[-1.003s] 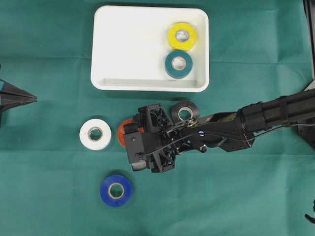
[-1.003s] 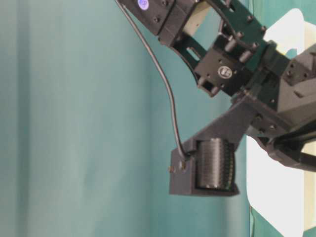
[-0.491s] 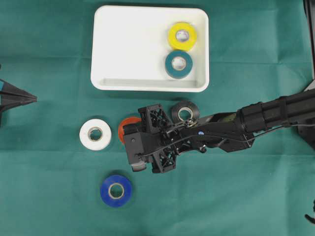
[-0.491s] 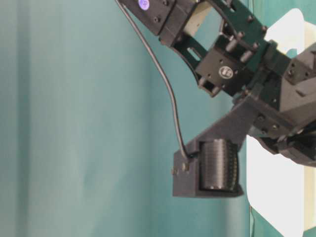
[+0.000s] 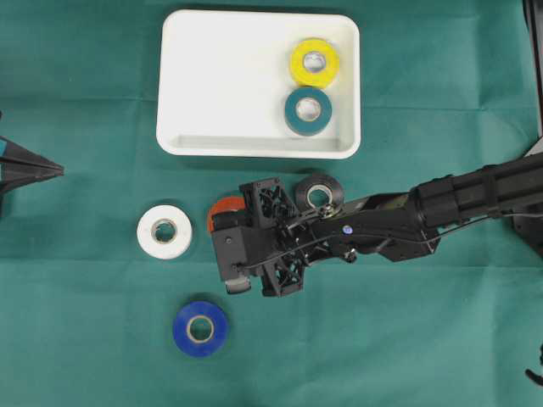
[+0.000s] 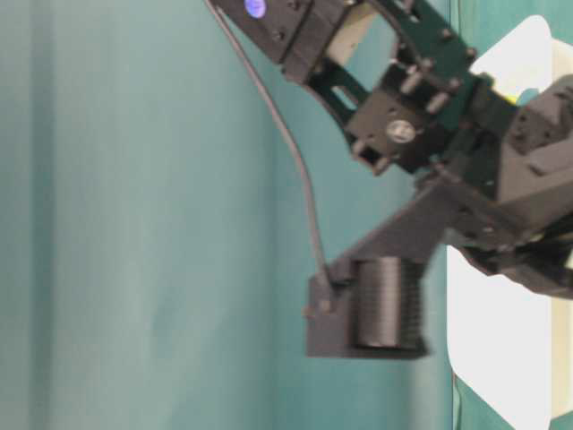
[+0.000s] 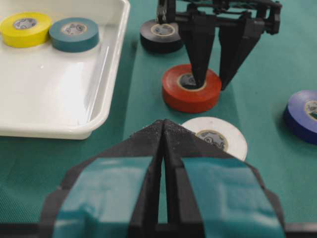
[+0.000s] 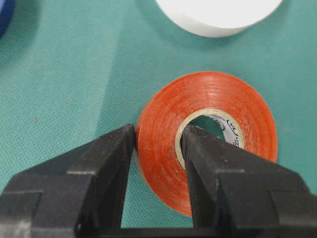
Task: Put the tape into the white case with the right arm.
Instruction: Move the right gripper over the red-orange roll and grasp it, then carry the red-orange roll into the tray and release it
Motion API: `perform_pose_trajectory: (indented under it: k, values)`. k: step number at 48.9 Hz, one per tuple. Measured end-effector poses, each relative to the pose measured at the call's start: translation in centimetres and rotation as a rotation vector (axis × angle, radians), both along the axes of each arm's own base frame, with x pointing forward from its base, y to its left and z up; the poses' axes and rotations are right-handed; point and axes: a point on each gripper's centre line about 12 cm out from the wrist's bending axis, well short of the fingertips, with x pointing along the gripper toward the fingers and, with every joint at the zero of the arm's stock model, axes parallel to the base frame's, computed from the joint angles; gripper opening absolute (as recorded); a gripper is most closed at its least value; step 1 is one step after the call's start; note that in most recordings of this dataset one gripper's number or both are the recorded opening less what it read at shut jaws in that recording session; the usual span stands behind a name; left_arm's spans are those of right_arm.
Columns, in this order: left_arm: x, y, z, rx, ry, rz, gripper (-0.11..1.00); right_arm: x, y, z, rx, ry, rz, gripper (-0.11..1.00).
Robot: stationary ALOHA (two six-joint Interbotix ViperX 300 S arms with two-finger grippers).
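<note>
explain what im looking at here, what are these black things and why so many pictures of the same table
It is a two-armed robot on a green cloth, filmed by four cameras at once: one from above, one low at table level (blurred, mostly arm), and one on each wrist.

The long black arm from the right is the right arm; its right gripper has its jaws shut on the wall of the red tape roll, one finger in the hole, one outside. The left gripper, with blue-green marks, sits shut at the left edge, holding nothing.

The white case holds a yellow roll and a teal roll. On the cloth lie a black roll, a white roll and a blue roll.
</note>
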Motion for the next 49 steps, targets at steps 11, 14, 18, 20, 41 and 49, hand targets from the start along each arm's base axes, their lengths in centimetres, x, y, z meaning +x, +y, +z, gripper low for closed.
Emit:
perform_pose_trajectory:
  k: [11, 14, 18, 20, 41, 49]
  values:
    - [0.0, 0.0, 0.0, 0.0, 0.0, 0.0, 0.0, -0.4, -0.1, 4.6, 0.002, -0.069, -0.015, 0.03]
    - [0.0, 0.0, 0.0, 0.0, 0.0, 0.0, 0.0, -0.7, -0.3, 5.5, -0.007, -0.068, -0.026, 0.03]
    - [0.0, 0.0, 0.0, 0.0, 0.0, 0.0, 0.0, -1.0, -0.7, 6.2, -0.021, -0.059, -0.043, 0.03]
    - [0.0, 0.0, 0.0, 0.0, 0.0, 0.0, 0.0, -1.1, -0.7, 6.4, -0.026, -0.052, -0.048, 0.03]
    - [0.0, 0.0, -0.1, 0.0, 0.006, 0.0, 0.0, -1.1, -1.7, 6.3, -0.029, -0.038, -0.078, 0.03]
    - [0.0, 0.0, -0.1, 0.001, 0.006, 0.0, 0.0, -1.0, -4.7, 6.2, -0.031, -0.034, -0.145, 0.03]
